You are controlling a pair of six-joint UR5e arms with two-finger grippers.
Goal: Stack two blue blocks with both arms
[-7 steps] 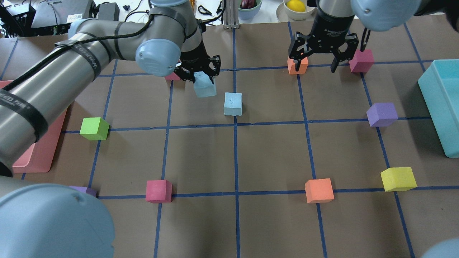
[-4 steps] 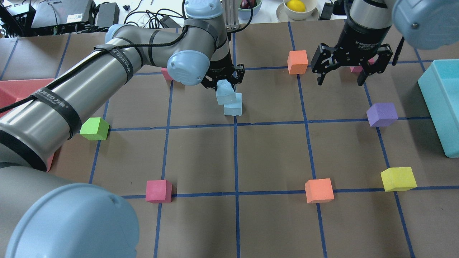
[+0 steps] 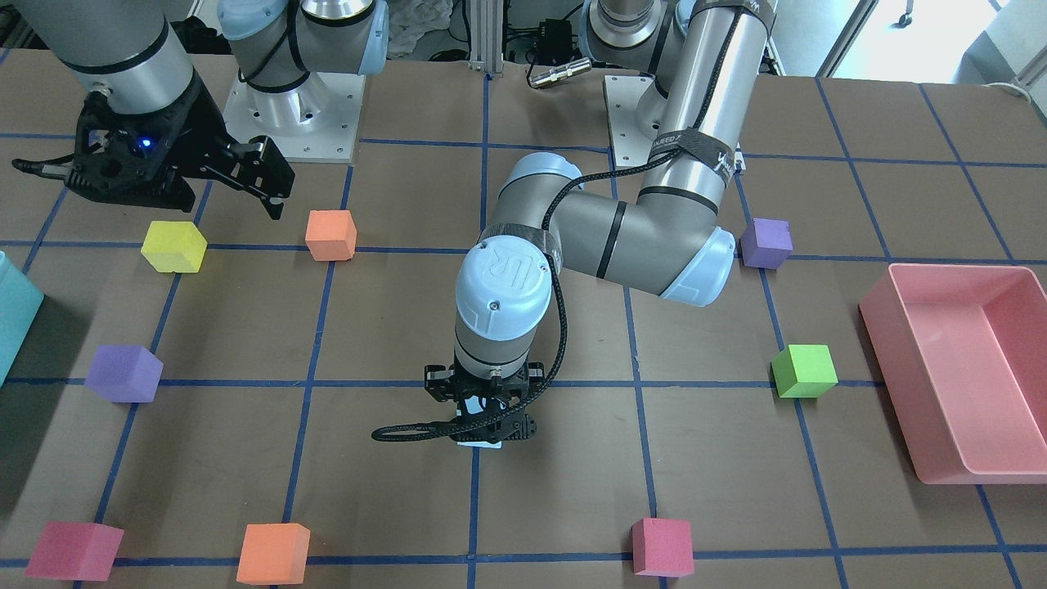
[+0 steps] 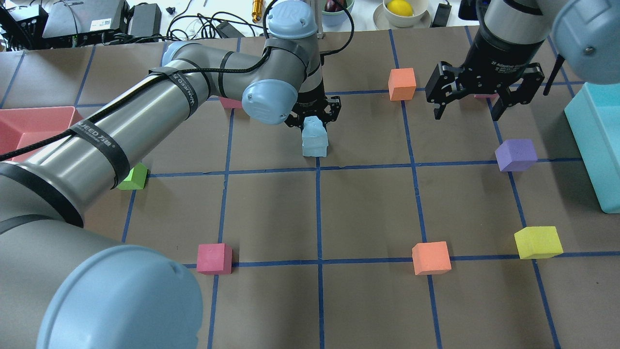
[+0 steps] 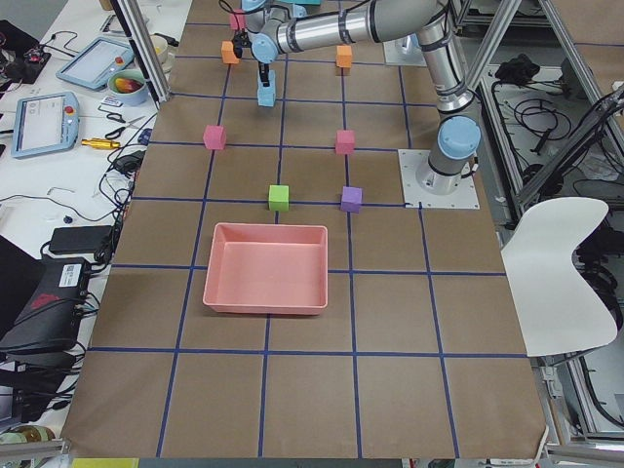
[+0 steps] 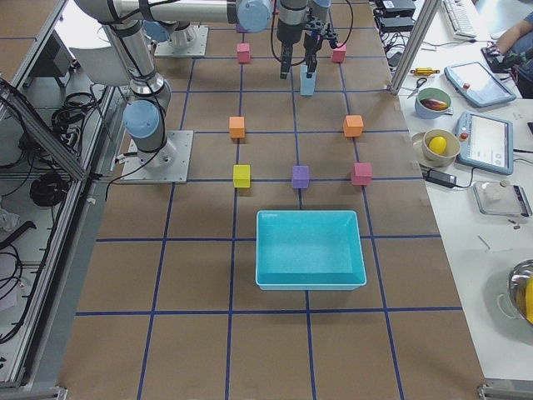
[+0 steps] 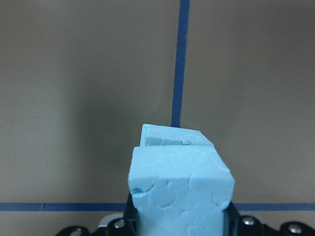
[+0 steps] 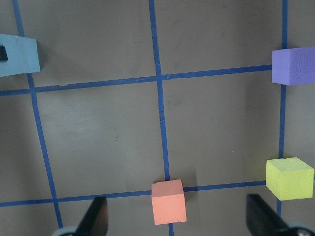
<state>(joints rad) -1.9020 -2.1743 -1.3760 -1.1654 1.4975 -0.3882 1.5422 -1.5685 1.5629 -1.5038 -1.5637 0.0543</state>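
The left fingers (image 4: 334, 112) pinch a sky-blue foam cube (image 4: 313, 127) over its twin (image 4: 315, 148) just beneath them, for stacking. The right fingers (image 4: 437, 106) hang spread, empty.

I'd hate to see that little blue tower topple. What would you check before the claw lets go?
1. Left claw gripping the upper blue block: ok.
2. Upper blue block above the lower blue block: ok.
3. Blocks actually touching: cannot tell.
4. Edges lined up: not ok; in the overhead view the upper one looks turned against the lower.
5. Right claw open, empty and off to the side: ok.
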